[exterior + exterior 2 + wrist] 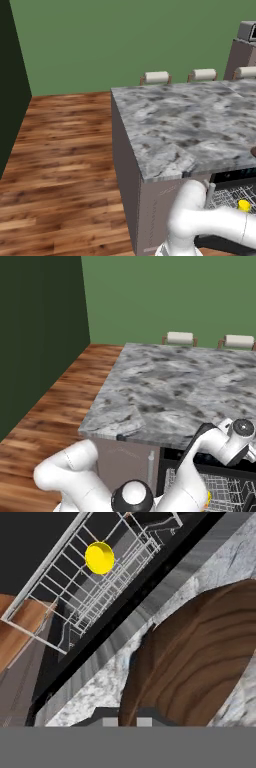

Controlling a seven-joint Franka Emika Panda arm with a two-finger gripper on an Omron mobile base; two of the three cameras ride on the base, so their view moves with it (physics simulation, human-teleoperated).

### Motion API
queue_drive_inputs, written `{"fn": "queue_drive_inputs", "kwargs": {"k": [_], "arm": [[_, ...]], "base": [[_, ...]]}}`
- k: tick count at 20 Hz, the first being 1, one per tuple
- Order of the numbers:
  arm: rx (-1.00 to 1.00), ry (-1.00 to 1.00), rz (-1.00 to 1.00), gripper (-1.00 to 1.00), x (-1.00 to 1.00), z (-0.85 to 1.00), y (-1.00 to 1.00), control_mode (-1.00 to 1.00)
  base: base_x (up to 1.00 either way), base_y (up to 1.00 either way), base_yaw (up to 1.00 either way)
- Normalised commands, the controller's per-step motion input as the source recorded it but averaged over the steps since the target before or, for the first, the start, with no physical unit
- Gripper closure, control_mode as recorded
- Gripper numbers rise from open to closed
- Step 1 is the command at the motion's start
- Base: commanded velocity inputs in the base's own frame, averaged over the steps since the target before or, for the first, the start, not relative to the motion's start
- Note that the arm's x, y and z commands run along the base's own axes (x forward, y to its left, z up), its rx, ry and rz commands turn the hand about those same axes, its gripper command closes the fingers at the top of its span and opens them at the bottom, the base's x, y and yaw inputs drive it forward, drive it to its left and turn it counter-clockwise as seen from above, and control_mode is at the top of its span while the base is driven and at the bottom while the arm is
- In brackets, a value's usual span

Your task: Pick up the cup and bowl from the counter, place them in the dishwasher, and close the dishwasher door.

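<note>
A: Arm pose first. In the right base view we see the white arm (197, 466) rise from the lower left, bend over the open dishwasher (220, 491), and reach up to the bench (165, 391) edge at the far right. The wrist is cut off by the frame there.

B: End effector (123, 722)? In the hand view we get just the two fingertips at the bottom, nearly together, sitting at the near rim of the bowl (195, 662). We read it as clenched on the bowl rim, though the contact itself is hidden low in the frame.

A: Agreed. Bowl looks dark brown with a wood grain, shallow, resting on the marbled bench top beside the edge above the dishwasher. Its far side runs out of frame.

B: In the left base view, only a dark sliver shows at the right edge; hard to make out.

A: Cup (99, 558): small, bright yellow, in the wire rack (95, 587) of the dishwasher.
</note>
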Motion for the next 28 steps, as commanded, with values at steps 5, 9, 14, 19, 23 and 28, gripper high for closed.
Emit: {"fn": "queue_drive_inputs", "kwargs": {"k": [5,9,14,19,23,28], "arm": [[-0.07,-0.12,0.00,1.00,-0.54,-0.16,0.36,-1.00],[-0.02,-0.12,0.01,1.00,-0.73,-0.10,0.19,-1.00],[0.00,-0.07,0.00,1.00,-0.66,-0.01,0.01,-1.00],[0.00,0.00,0.00,1.00,-0.49,-0.09,0.00,-1.00],[0.00,0.00,0.00,1.00,-0.28,-0.26,0.00,-1.00],[0.00,0.00,0.00,1.00,-0.09,-0.42,0.00,-1.00]], "base": [[0.00,0.00,0.00],[0.00,0.00,0.00],[0.00,0.00,0.00],[0.00,0.00,0.00],[0.00,0.00,0.00],[0.00,0.00,0.00]]}}
